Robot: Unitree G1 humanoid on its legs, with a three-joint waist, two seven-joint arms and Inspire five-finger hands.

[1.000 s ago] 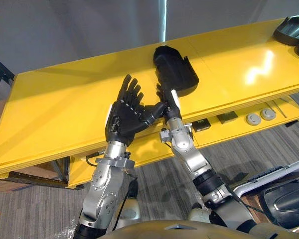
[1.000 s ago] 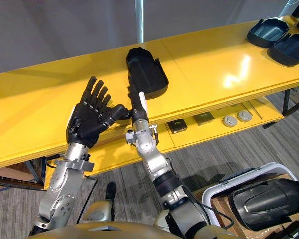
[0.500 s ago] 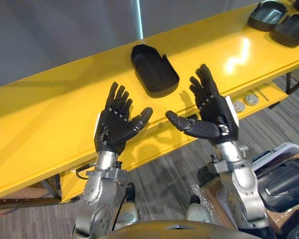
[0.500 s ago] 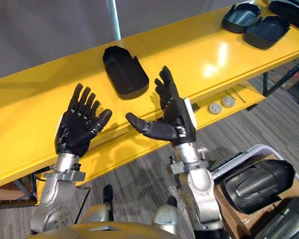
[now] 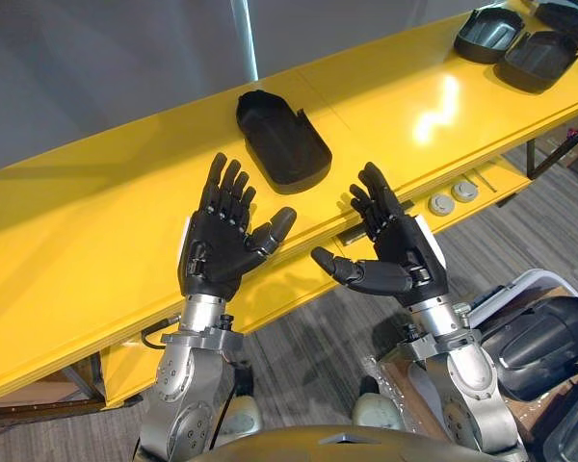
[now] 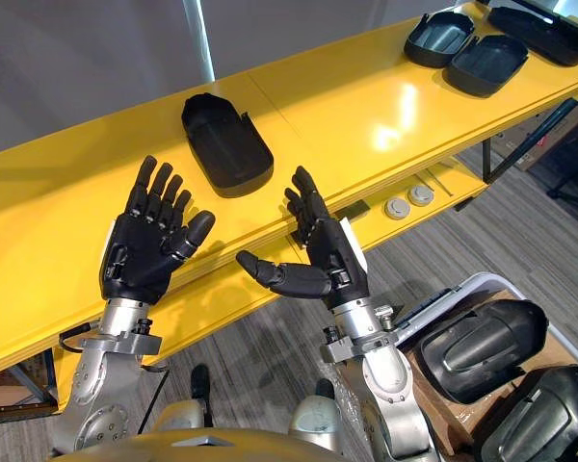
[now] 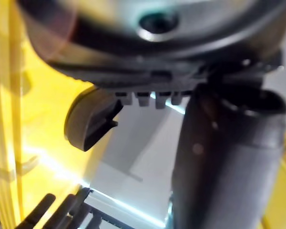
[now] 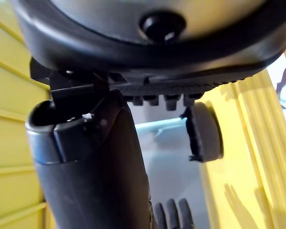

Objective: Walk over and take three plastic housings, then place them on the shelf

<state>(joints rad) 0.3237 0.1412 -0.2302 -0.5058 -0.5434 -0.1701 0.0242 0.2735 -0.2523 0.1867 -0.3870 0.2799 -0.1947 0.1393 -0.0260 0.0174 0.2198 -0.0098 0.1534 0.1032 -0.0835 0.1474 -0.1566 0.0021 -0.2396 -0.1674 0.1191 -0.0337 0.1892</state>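
The left hand (image 5: 220, 248) is seen in the lower middle of the head views, raised palm-up with its fingers straight and fanned apart and its thumb held out to the side; nothing is held in it. The right hand (image 5: 397, 258) is shown just to the right of it, likewise spread wide with the palm turned up and the thumb pointed toward the left hand, and nothing is grasped in it either. The two hands are kept apart from each other, in front of the near edge of the yellow shelf (image 5: 87, 221), which runs diagonally from the lower left to the upper right of the frame. One black plastic housing (image 5: 282, 138) is laid on the shelf top in the upper middle of the frame, above and between the two hands and touched by neither. The same housing is glimpsed past the thumb in the left wrist view (image 7: 92, 117) and in the right wrist view (image 8: 205, 131). Three more dark housings (image 6: 486, 64) are set close together on the shelf top in the upper right corner. On the lower tier (image 6: 455, 181) under the shelf top, two round discs (image 6: 398, 206) are placed side by side, right of centre. In the lower right corner a white bin (image 6: 467, 281) is stood on the grey floor (image 6: 260, 337), and further black housings (image 6: 477, 337) are stacked in it.
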